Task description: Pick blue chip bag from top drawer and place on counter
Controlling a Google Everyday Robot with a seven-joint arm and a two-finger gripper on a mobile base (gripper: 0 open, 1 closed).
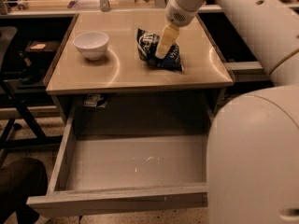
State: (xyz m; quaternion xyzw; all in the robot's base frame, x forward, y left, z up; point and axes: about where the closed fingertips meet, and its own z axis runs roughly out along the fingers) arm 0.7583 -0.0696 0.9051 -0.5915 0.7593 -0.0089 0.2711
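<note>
So the arm [243, 17] comes in from the top right, a fat white tube sloping up and left toward the wrist [184, 6]. The wrist is a rounded white housing with a little grille on it, tipped downward and slightly left. Under it the pale yellowish gripper [162, 50] points down with its tip right on the middle of the blue chip bag [174, 60], over the far right part of the counter [117, 73]. The robot's big rounded white body [254, 162] fills the lower right corner, close to the camera.
</note>
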